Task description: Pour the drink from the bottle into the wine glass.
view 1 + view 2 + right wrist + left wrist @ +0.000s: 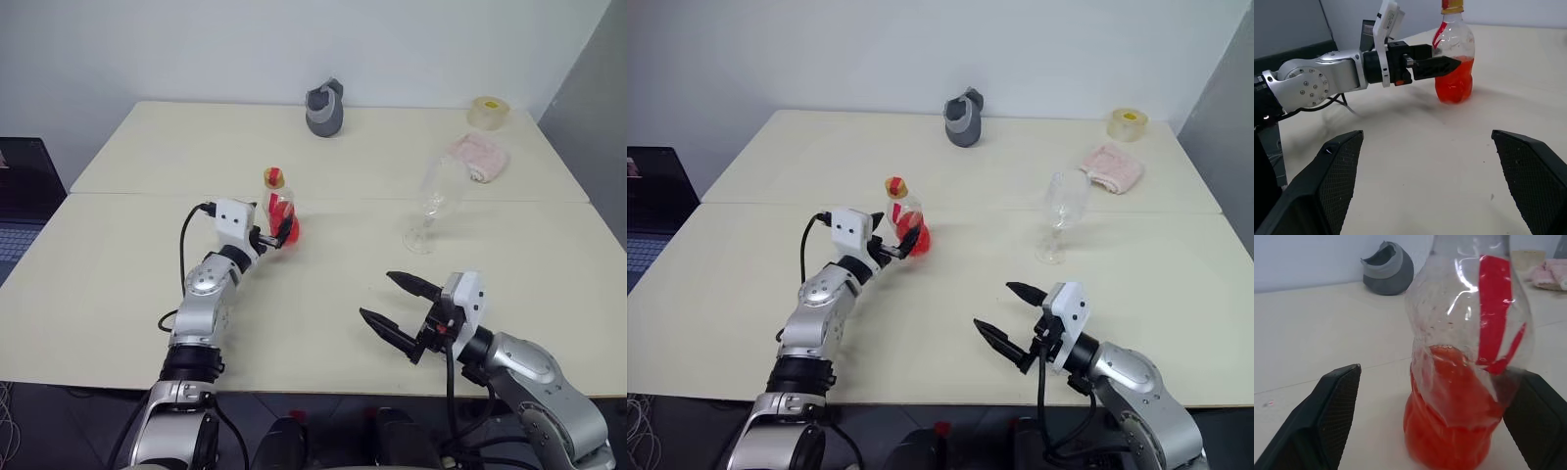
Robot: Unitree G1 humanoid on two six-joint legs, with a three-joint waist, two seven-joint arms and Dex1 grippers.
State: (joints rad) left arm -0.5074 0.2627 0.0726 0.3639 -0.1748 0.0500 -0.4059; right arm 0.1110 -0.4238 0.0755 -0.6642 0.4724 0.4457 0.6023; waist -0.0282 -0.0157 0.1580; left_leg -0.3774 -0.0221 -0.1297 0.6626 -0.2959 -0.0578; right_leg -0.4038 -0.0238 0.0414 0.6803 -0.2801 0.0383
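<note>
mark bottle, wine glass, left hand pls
bottle [281,217]: left eye view, on its labelled body.
wine glass [438,191]: left eye view, on its bowl.
left hand [1447,62]: right wrist view, at its black fingertips beside the bottle.

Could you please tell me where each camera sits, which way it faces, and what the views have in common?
Left and right eye views: on the head, looking down over the table and both arms.
Left wrist view: looks along the open left end effector, its fingers either side of the bottle.
Right wrist view: looks along the open right end effector toward the left arm.
Shared: all show the bottle with its drink.
</note>
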